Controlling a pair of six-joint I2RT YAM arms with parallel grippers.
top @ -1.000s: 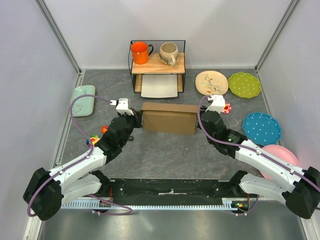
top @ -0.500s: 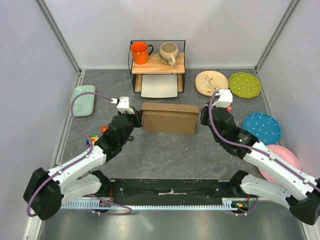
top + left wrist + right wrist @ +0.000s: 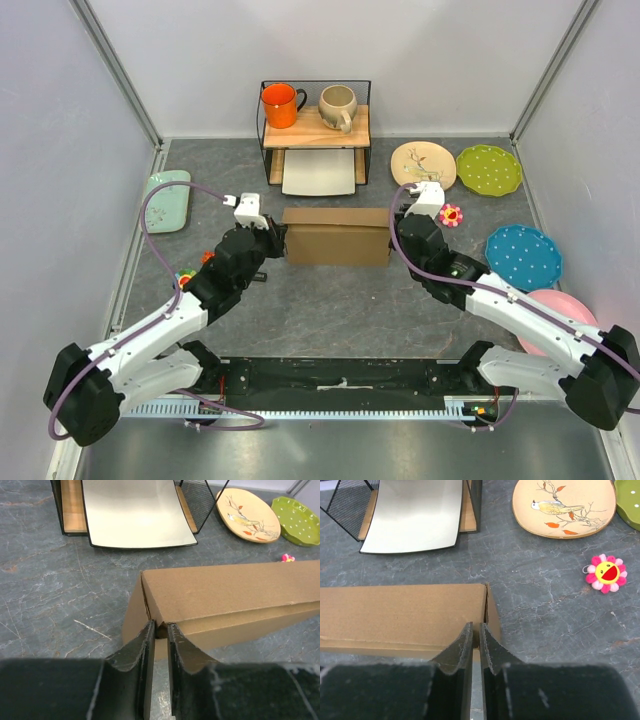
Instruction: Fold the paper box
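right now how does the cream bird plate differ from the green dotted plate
The cream round ceramic plate has a smooth rim; the green ceramic plate has a wavy one. The cream plate shows a bird on a branch; the green plate shows white dots. Both lie flat on the grey table.

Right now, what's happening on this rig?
Two arms are working a brown paper box in the middle of the table. The left gripper sits at its left end and the right gripper at its right end, the jaws of both almost together. Whether either pinches cardboard is unclear. The box looks closed up.
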